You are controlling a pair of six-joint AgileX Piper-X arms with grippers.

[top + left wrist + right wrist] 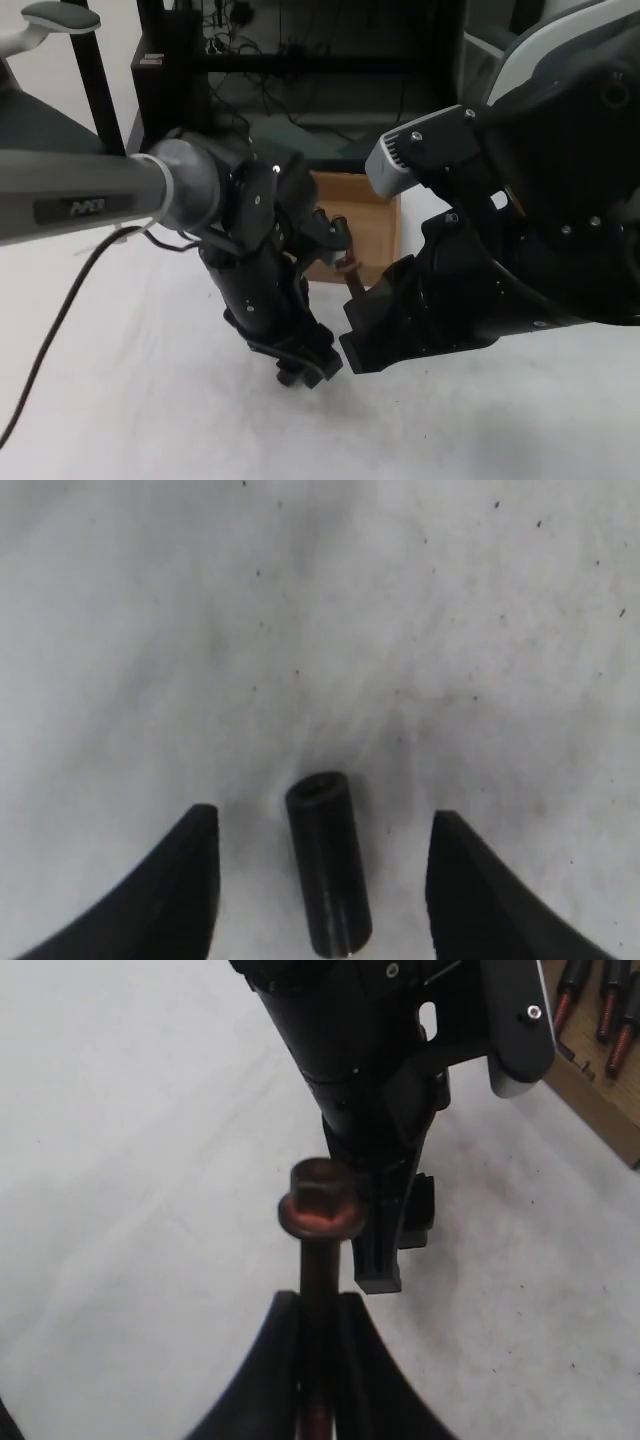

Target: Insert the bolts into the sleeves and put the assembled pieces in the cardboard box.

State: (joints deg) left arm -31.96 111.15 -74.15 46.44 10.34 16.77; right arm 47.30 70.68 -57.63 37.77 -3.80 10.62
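Left fingers (185, 890) stand wide open, straddling the sleeve (330, 880), which lies on the worktop (300, 600). Centre on it before you close. Right fingers (265, 1380) are clamped on the bolt (320, 1215) shank, head outward. The cardboard box (372, 215) sits far behind. Align the axes first.

Lighting: bright, diffuse, from above.
White bench (120, 400) reads bright in all 3 views; soft grey shadow under my left gripper (298, 372) and beside the sleeve (328, 865); dull sheen on the bolt (318, 1210) head; shelving (330, 60) behind is dim.
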